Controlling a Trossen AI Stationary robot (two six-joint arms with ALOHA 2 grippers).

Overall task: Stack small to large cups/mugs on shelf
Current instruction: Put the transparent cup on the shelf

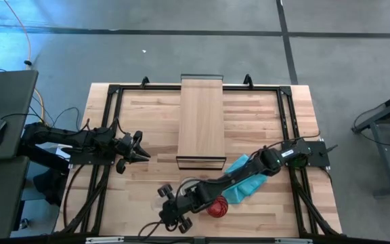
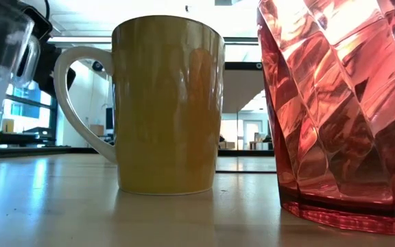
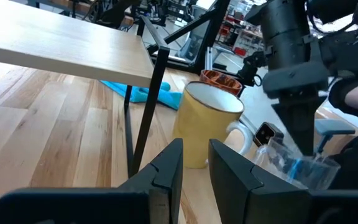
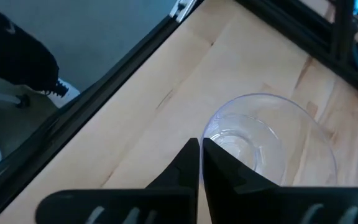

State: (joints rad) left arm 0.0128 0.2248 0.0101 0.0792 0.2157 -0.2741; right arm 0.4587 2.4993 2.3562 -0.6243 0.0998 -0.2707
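The tiny clear glass (image 4: 272, 137) is in my right gripper (image 4: 199, 155), near the table's near edge and left of the yellow handled mug (image 2: 166, 103) and the red translucent cup (image 2: 341, 110). Both of those stand upright on their bases on the tabletop. In the high view my right arm covers the mug, while the red cup (image 1: 217, 207) shows beside the arm. The light-wood shelf (image 1: 202, 122) stands at the table's far middle. My left gripper (image 3: 194, 165) is open, hovers left of the shelf's near end and points toward the mug (image 3: 207, 124). My right gripper holds the clear glass by its rim (image 4: 213, 134), with the wall pinched between the two fingers. The fingers (image 3: 300, 134) come down from above into its mouth. The glass (image 3: 294, 168) sits tilted below them; whether its base touches the table I cannot tell.
A teal cloth (image 1: 242, 181) lies under my right arm, between the shelf's near end and the red cup. The shelf's dark leg (image 3: 143, 118) stands left of the mug in my left wrist view. A black frame (image 1: 107, 135) runs around the tabletop's edges.
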